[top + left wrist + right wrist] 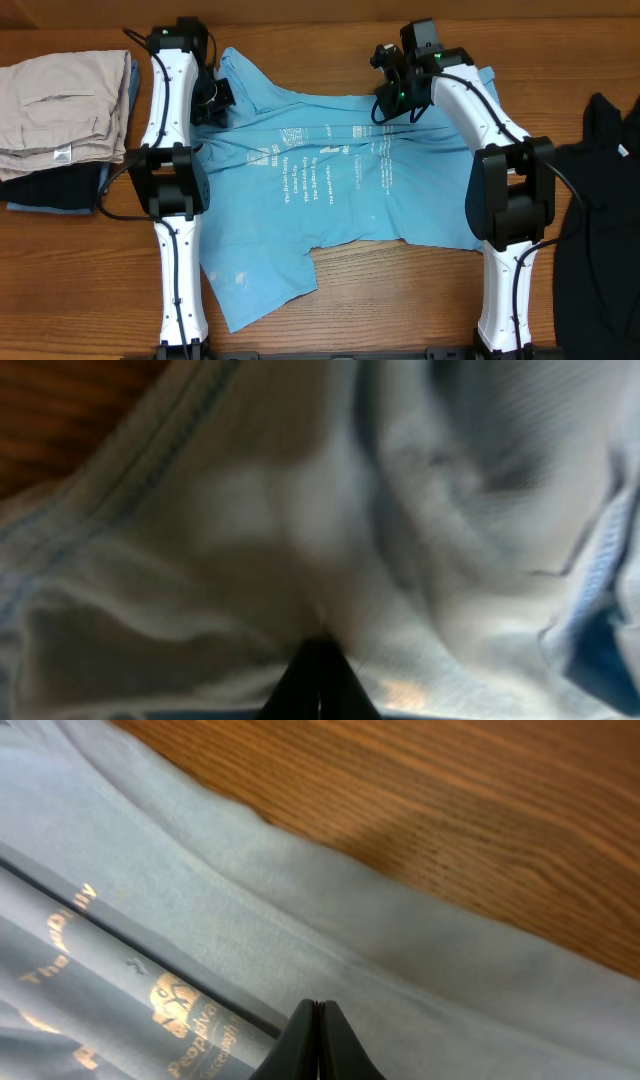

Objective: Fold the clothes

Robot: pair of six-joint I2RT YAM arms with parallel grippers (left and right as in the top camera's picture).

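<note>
The light blue T-shirt [340, 215] lies spread on the wooden table, its white lettering [300, 180] facing up. No red mark shows. My left gripper [213, 100] is at the shirt's far left corner. In the left wrist view its jaws [318, 648] are shut with bunched shirt cloth [420, 510] pressed round the tips. My right gripper [388, 103] is at the shirt's far edge, right of the middle. Its jaws [318, 1008] are shut just above the cloth [420, 960] beside a fold with printed lettering [185, 1010]. Creases run across the shirt between the two grippers.
A folded beige garment [60, 105] lies on a dark blue one [50, 195] at the far left. A plain black garment [600, 210] lies at the right edge. Bare wood [400, 300] shows in front of the shirt.
</note>
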